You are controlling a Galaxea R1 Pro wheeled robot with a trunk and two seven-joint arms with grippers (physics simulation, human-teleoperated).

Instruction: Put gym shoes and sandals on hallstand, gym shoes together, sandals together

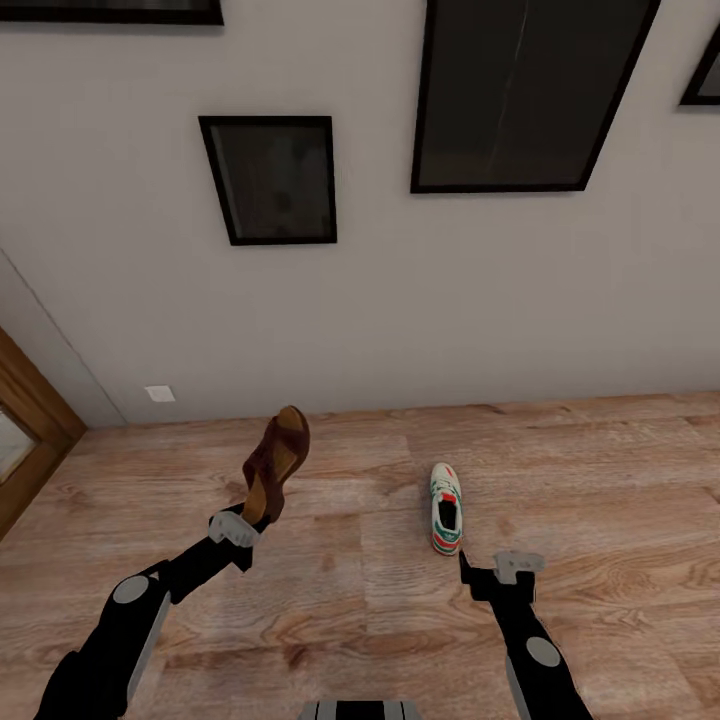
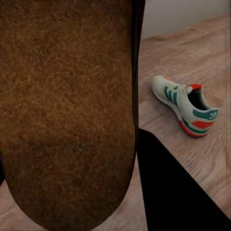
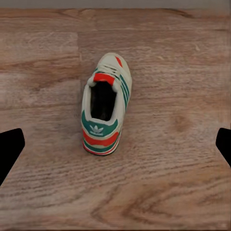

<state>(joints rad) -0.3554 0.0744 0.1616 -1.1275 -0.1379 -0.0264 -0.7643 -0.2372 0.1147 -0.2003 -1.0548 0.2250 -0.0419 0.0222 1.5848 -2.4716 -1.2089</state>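
My left gripper [image 1: 240, 520] is shut on the heel end of a brown sandal [image 1: 276, 458], held tilted up above the corridor floor [image 1: 600, 470]. In the left wrist view the sandal's brown sole [image 2: 67, 110] hides most of the scene. One gym shoe [image 1: 446, 508], white with green stripes and a red heel patch, lies on the floor in the middle with its toe toward the wall; it also shows in the wrist views [image 2: 185, 103] [image 3: 105, 110]. My right gripper [image 1: 492, 568] hovers open just behind its heel, with its fingertips [image 3: 9, 149] spread wide. The hallstand is out of view.
A pale wall [image 1: 400, 300] with several dark framed pictures [image 1: 270, 178] closes the corridor just beyond the shoe. A wooden door frame [image 1: 25, 440] stands at the left, and a small white wall plate [image 1: 160, 393] sits low on the wall. Bare plank floor extends to the right.
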